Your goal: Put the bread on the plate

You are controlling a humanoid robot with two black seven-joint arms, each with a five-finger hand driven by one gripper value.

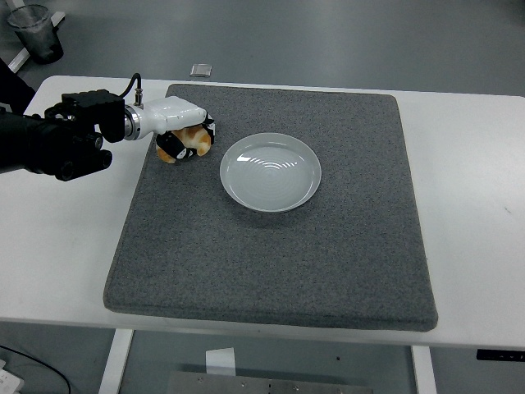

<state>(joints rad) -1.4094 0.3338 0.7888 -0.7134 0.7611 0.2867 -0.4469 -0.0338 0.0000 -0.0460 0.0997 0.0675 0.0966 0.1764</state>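
Observation:
A golden-brown piece of bread [192, 141] sits inside my left hand [185, 136], whose white-backed fingers are curled shut around it, at the far left of the grey mat [271, 246]. The bread looks lifted slightly off the mat. A round white plate [271, 172] lies to the right of the hand, a short gap away, with nothing on it. My black left arm reaches in from the left edge. The right arm is out of view.
The grey mat covers most of the white table [476, 205]. A dark see-through waste bin stands on the floor at the top left. A small grey object [201, 70] lies beyond the table's far edge.

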